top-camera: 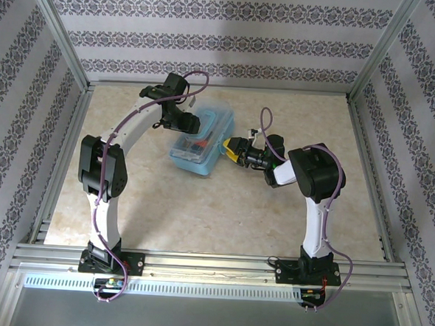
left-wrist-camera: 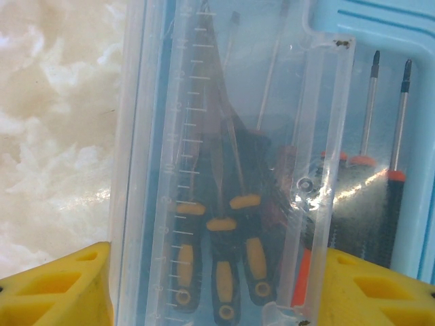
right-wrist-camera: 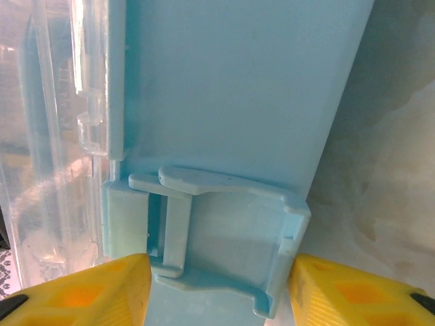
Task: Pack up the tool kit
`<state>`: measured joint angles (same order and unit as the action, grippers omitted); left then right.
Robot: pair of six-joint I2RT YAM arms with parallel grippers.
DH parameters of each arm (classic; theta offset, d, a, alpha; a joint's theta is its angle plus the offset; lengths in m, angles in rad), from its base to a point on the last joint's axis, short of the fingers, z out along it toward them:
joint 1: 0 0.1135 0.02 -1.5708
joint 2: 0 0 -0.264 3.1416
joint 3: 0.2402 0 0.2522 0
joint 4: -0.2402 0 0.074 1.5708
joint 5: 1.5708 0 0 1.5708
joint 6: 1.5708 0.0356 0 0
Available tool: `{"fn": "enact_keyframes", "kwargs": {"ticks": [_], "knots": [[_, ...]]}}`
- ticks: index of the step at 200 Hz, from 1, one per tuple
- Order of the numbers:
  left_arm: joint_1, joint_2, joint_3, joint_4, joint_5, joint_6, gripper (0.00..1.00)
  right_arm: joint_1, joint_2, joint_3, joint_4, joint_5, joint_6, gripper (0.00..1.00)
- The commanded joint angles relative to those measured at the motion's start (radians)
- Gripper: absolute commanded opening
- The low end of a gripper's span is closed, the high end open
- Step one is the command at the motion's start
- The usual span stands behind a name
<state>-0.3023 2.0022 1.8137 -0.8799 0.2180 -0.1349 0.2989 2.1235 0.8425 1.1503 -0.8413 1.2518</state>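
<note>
Kit point(top-camera: 201, 143) closure is judged to be the step in hand, and it depends on the latch point(right-wrist-camera: 224, 231). The right jaws are released and spread. In the right wrist view the yellow fingers point(right-wrist-camera: 88, 292) flank the latch, with the right gripper point(right-wrist-camera: 219, 288) centred just below it; contact cannot be confirmed. The latch stands swung out from the kit's blue side and is not snapped home. The left jaws are also spread wide, with the clear lid point(left-wrist-camera: 231, 136) between them. Whether the left gripper point(left-wrist-camera: 217, 292) clamps the lid or only straddles it cannot be told. Yellow-and-black screwdrivers point(left-wrist-camera: 221, 251) show through the lid. Two slimmer drivers point(left-wrist-camera: 387, 136) sit in slots past its edge and look uncovered, which suggests the lid is not fully down. In the top view the kit lies on the tabletop point(top-camera: 221, 222) between the arms, with the left gripper at its left side and the right gripper at its right side. Recommended procedure: seat the lid flush with the left arm and hold it there. Then press the latch squarely toward the kit's side, in line with its hinge. The left arm should brace the light kit against sliding. A raised lid or a misplaced handle will likely block the catch.
</note>
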Motion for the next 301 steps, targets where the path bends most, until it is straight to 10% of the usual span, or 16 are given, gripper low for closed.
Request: {"fn": "enact_keyframes", "kwargs": {"ticks": [1, 301], "knots": [[0.019, 0.051, -0.062, -0.108, -0.014, -0.022, 0.49, -0.001, -0.033, -0.013, 0.080, -0.031, 0.001, 0.55], [-0.072, 0.032, -0.024, -0.175, -0.146, -0.025, 0.48, -0.011, -0.158, -0.077, 0.038, 0.019, -0.043, 0.43]]}}
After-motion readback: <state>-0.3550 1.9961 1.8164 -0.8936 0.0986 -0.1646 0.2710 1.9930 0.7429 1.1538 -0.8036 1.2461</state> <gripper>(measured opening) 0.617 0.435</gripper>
